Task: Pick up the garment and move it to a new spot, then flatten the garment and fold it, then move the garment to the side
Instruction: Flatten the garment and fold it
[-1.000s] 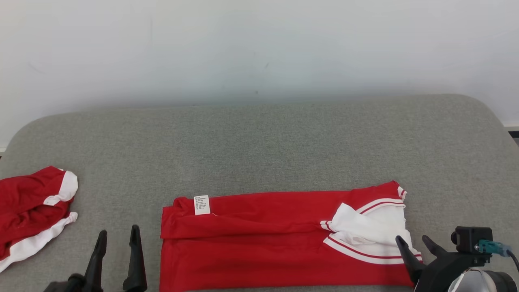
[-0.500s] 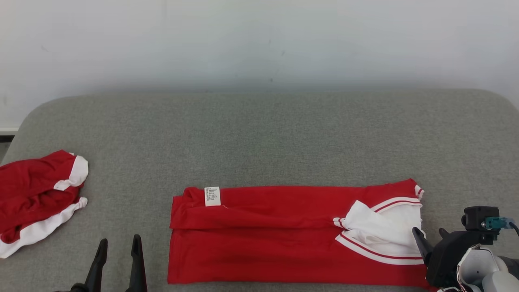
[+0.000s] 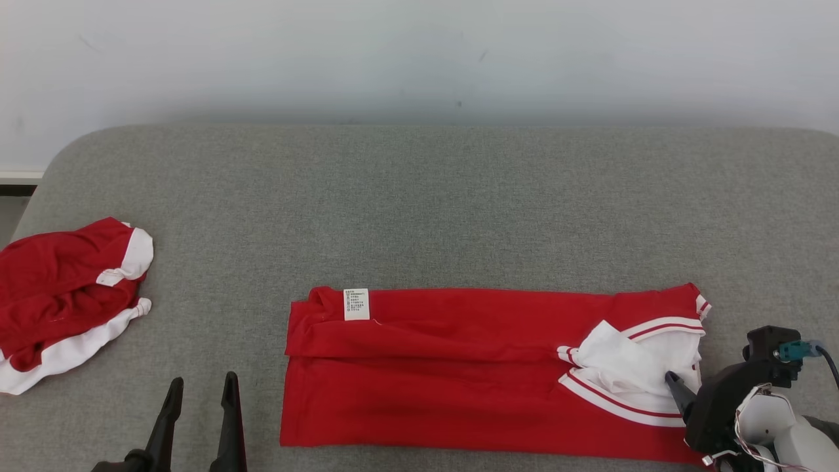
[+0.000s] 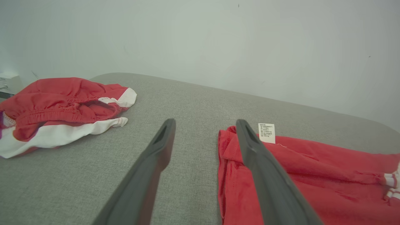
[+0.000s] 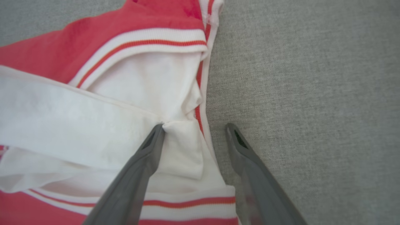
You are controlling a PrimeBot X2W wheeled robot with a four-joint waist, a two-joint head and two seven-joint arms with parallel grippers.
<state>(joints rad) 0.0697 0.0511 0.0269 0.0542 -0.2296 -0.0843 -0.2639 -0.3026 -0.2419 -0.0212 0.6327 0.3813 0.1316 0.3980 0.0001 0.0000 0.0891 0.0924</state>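
Head view: my red garment (image 3: pixel 459 373) lies flat on the grey table (image 3: pixel 419 210), near the front edge and right of centre, folded lengthwise into a long band. Its care label (image 3: pixel 356 305) sits at the left end, and the white striped trim (image 3: pixel 629 367) is bunched at the right end. A second red and white piece, apparently shorts (image 3: pixel 59 295), is heaped well apart at the far left. My left tool (image 3: pixel 202 379) hovers wide over bare table, just left of the band. My right tool (image 3: pixel 678 387) is at the trim, with one finger hidden behind its own body.

Left wrist view: the left tool (image 4: pixel 205 122) stands wide and empty. One finger is over the table, the other over the band's left edge near the label (image 4: pixel 266 133).

Right wrist view: the right tool (image 5: pixel 194 126) is spread wide and holds nothing. One fingertip rests against a loose white fold (image 5: pixel 93 125), and the other is over bare table just beside the garment's edge.

I judge the cloth to be a thin knit, light and limp, which will cling a little to the rough table covering. Lifted from one point it would sag and the fold would fall open. The loose white fold is a poor hold, since only that layer would come up. I would pinch through every layer at the right-end edge and take the label end with the other tool.
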